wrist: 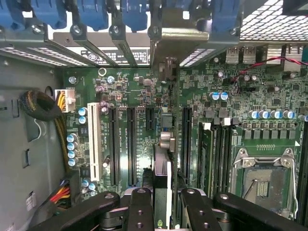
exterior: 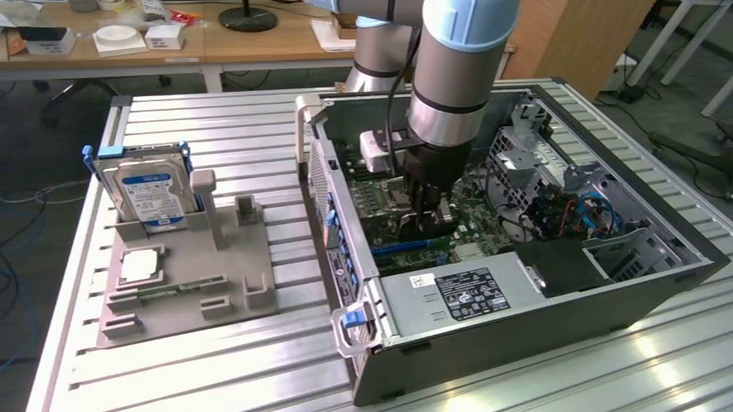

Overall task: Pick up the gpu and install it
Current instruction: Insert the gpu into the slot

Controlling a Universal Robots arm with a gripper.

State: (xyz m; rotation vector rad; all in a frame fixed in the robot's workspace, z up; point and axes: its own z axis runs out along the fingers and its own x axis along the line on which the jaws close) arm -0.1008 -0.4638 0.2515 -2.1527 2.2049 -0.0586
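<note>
1. The grey-and-blue robot arm (exterior: pixel 452 77) reaches straight down into the open black computer case (exterior: pixel 641 257). The case lies on its side on the ribbed aluminium table (exterior: pixel 229 369).
2. The black two-fingered gripper (exterior: pixel 418 219) hangs low over the green motherboard (wrist: pixel 139 120), deep inside the case.
3. In the wrist view the gpu (wrist: pixel 162 168) appears edge-on as a thin card. It runs from between the fingers toward the case's rear wall, where its silver metal bracket meets the row of slot openings.
4. The claw pinches the gpu: its black fingers (wrist: pixel 139 211) press close on both sides of the card's near end.
5. The gpu stands upright over the motherboard, in line with the long black expansion slots and between them. A white slot (wrist: pixel 94 144) lies well off to one side and the silver processor socket (wrist: pixel 262 180) to the other. Whether its lower edge is seated in a slot cannot be told.
6. A grey metal power supply with a black label (exterior: pixel 458 296) sits in the case corner nearest the camera.
7. On the exterior view's left, well apart from the case, a grey moulded holder (exterior: pixel 218 283) rests on the table. A silver hard drive with a blue-white label (exterior: pixel 149 193) stands upright in it.
</note>
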